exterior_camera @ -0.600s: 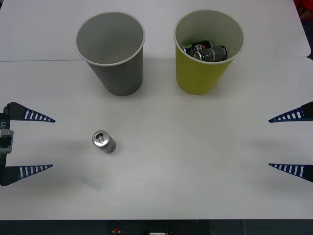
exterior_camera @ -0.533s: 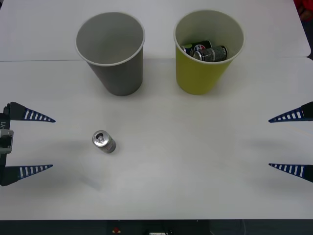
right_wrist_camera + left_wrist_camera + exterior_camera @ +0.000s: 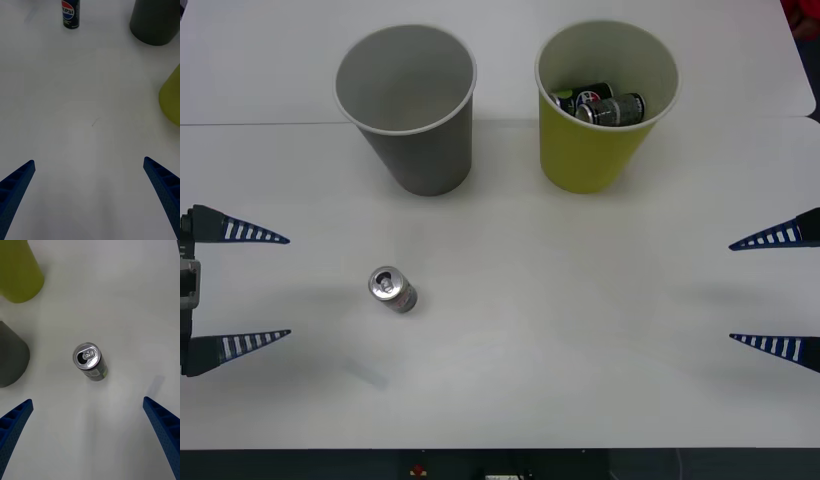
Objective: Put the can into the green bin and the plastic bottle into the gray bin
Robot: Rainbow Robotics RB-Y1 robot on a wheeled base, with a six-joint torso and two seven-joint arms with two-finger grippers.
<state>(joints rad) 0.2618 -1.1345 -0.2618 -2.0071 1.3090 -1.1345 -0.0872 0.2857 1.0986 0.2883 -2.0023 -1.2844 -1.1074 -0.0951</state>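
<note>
White worktop point(image 3: 510, 340) carries everything here. The can point(image 3: 392, 289), silver-gray with a shiny pull-tab top, stands upright on its left part, apart from both bins; in the left wrist view the can point(image 3: 90, 362) stands ahead of the blue fingers, roughly midway between them, with its opened tab showing.

The gray bin point(image 3: 407, 108) stands upright at the back left, its pale inside holding nothing visible. Just to its right, with a gap between them, the green bin point(image 3: 604, 104) stands upright too, and dark cans point(image 3: 602, 105) with red-white-blue marks lie inside it. In the left wrist view the gray bin point(image 3: 11, 356) and the green bin point(image 3: 19, 270) show at one edge, beyond the can.

The left claw point(image 3: 238, 288) hovers at the left edge of the worktop, released, its two blue ribbed fingers spread wide and pointing toward the can without touching it. The right claw point(image 3: 772, 291) sits at the right edge, also released, fingers wide apart and grasping nothing. In the right wrist view a dark can with a Pepsi mark point(image 3: 70, 14) stands upright far across the worktop, and the gray bin point(image 3: 155, 20) and the green bin point(image 3: 170, 99) show at one side.
</note>
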